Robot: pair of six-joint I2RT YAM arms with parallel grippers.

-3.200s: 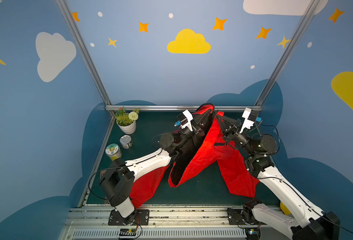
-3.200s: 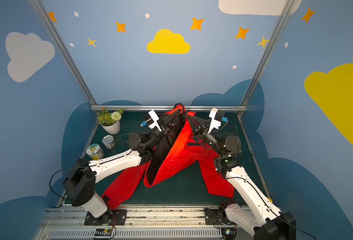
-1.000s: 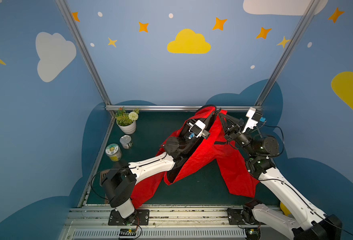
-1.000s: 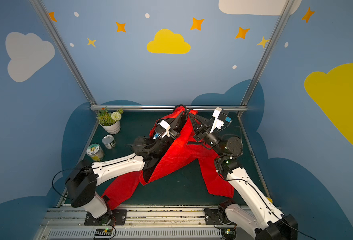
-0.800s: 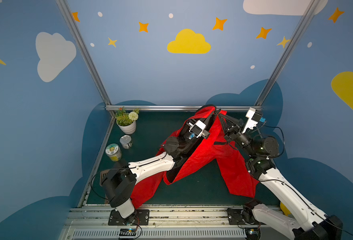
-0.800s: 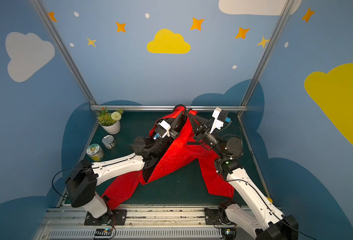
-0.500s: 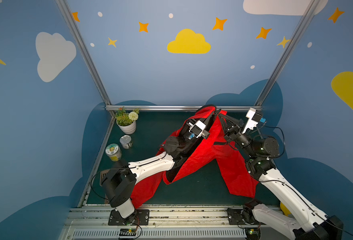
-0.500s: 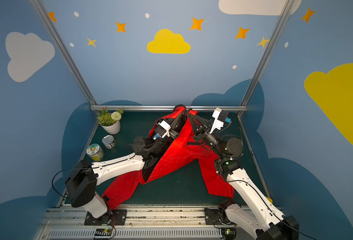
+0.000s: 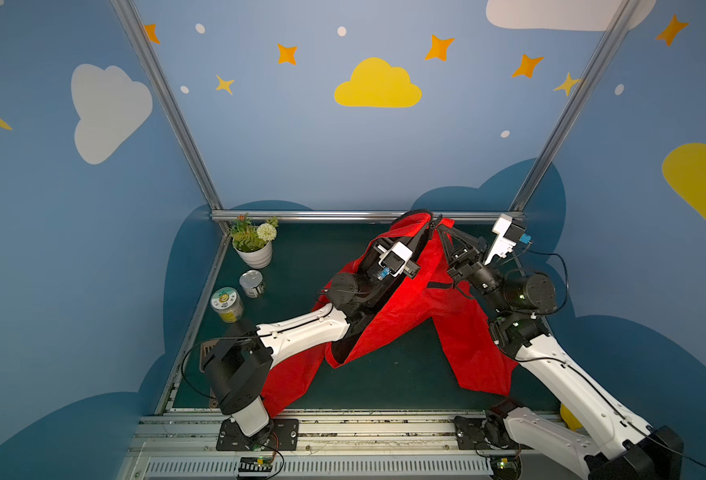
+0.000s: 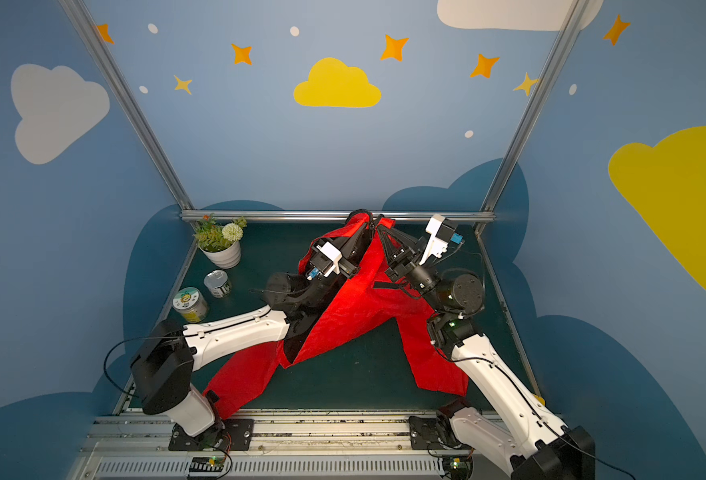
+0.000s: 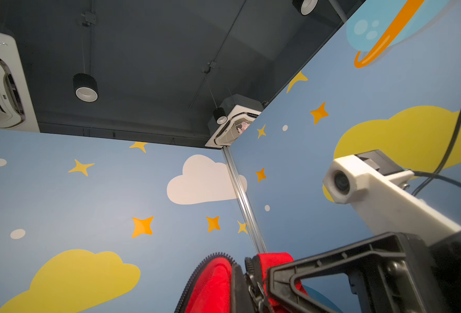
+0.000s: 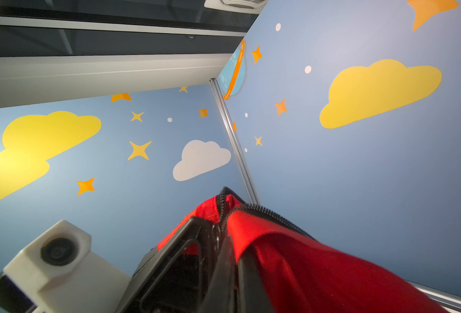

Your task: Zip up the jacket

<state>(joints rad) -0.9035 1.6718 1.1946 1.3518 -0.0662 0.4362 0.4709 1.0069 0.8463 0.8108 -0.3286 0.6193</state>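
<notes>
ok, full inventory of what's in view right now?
jacket: 1, red with black lining, top lifted at the back middle, rest draping onto the table
table: 1, dark green, under everything
potted plant: 1, white pot with green leaves, back left corner
tin can: 1, silver, just in front of the plant
jar: 1, pale lid, yellowish below, left edge, nearer than the can
left arm: 1, white and black, jaws shut on the jacket's top
right arm: 1, white and black, jaws shut on the jacket's top

In both top views the left gripper's [image 9: 425, 225] tips are hidden in jacket [image 9: 418, 307] folds, and one sleeve [image 9: 293, 378] is partly covered by the left arm [image 9: 301, 332]. In both wrist views the jacket is cut off.
</notes>
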